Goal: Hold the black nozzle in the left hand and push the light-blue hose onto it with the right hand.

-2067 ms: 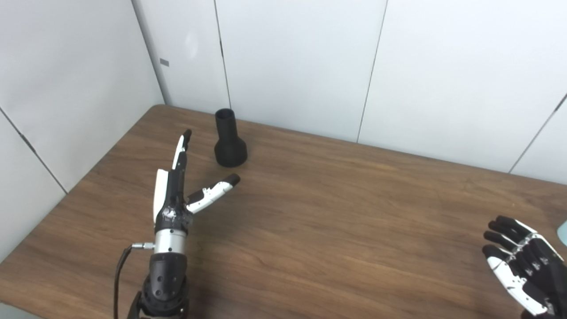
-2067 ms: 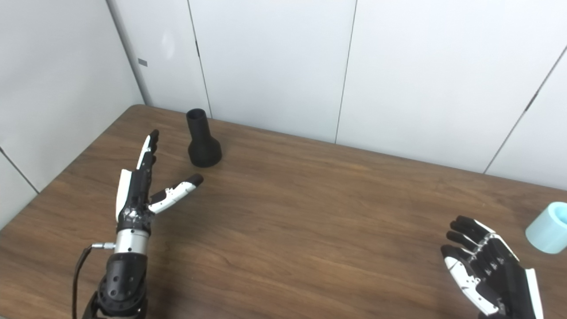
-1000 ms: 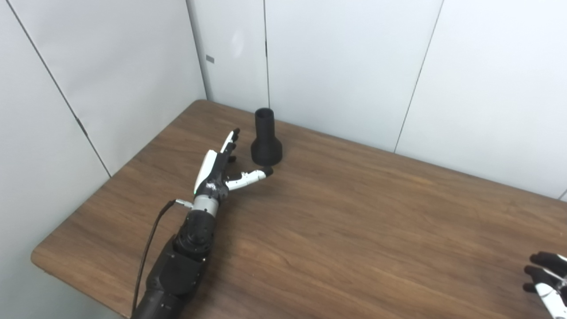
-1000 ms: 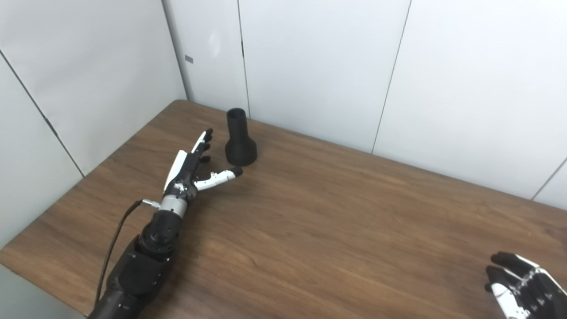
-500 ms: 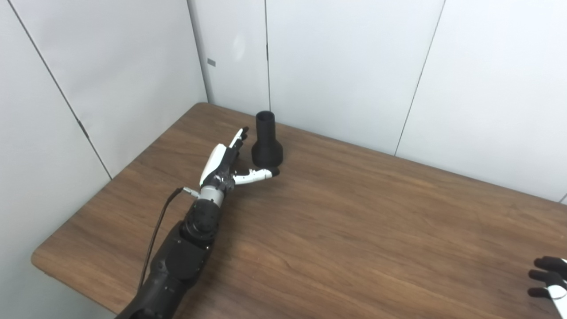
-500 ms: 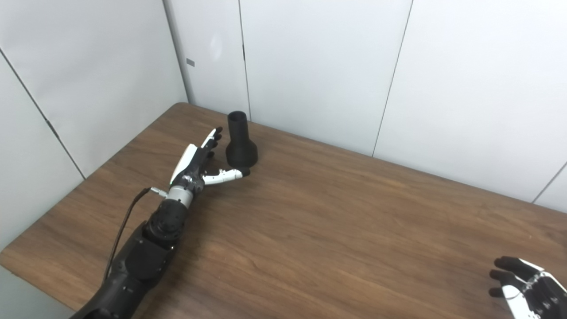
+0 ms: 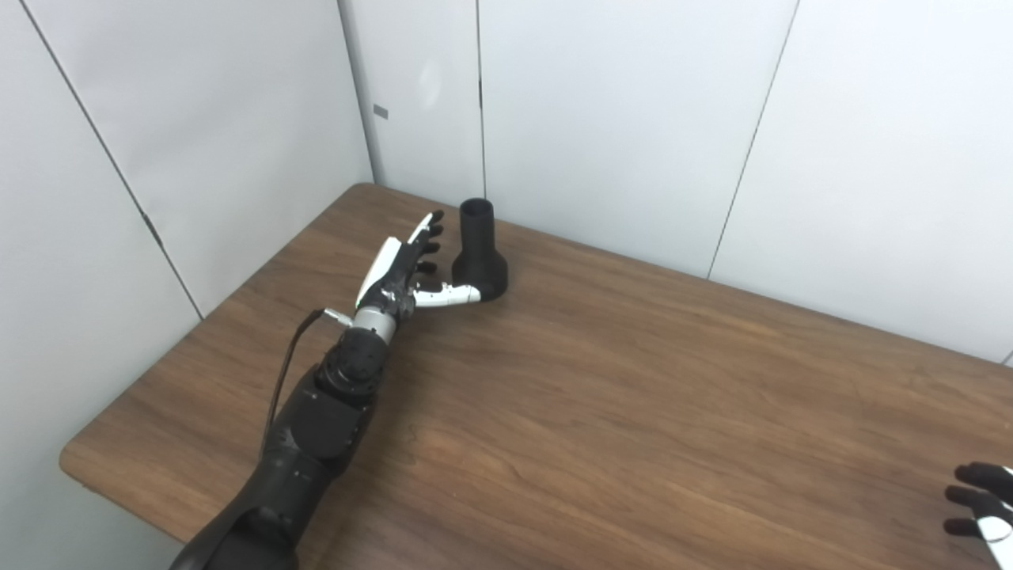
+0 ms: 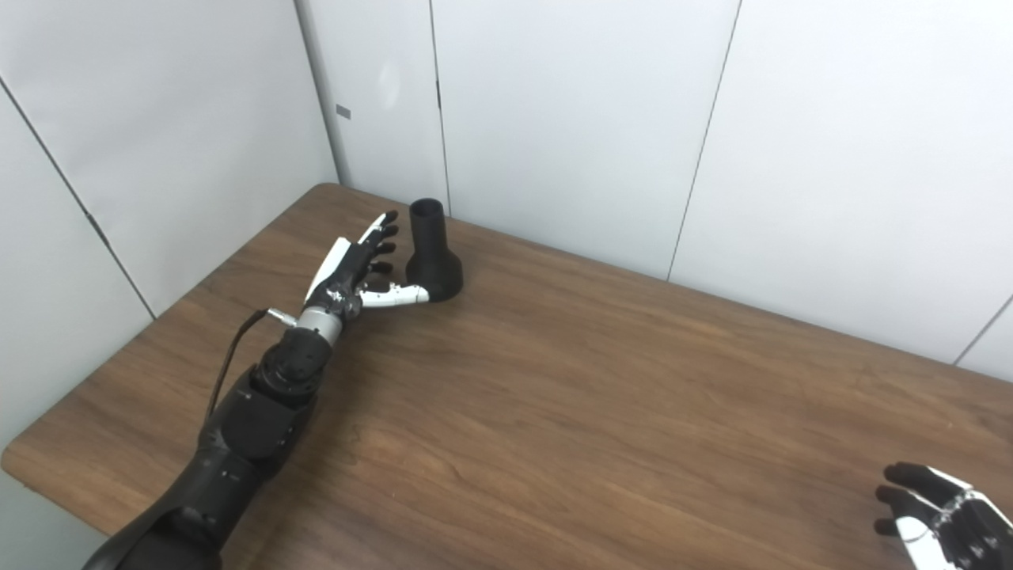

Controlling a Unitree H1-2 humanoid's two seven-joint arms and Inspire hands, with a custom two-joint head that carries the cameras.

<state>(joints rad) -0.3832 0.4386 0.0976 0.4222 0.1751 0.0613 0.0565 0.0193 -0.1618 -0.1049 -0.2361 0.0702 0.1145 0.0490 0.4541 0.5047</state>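
Black nozzle (image 7: 478,253) upright at far left of wooden table (image 7: 633,396), near the wall.
Left hand (image 7: 404,273) spread wide just beside it, thumb across its flared base, gripping nothing. Right hand (image 8: 938,511) at near right edge, fingers apart, mostly cropped.

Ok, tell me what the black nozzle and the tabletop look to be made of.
Black nozzle: probably matte plastic, maybe 3D-printed; dull, uniformly dark, no glints.
Table: wood or wood-look laminate; brown grain streaks with a soft sheen. The pictures cannot settle which.
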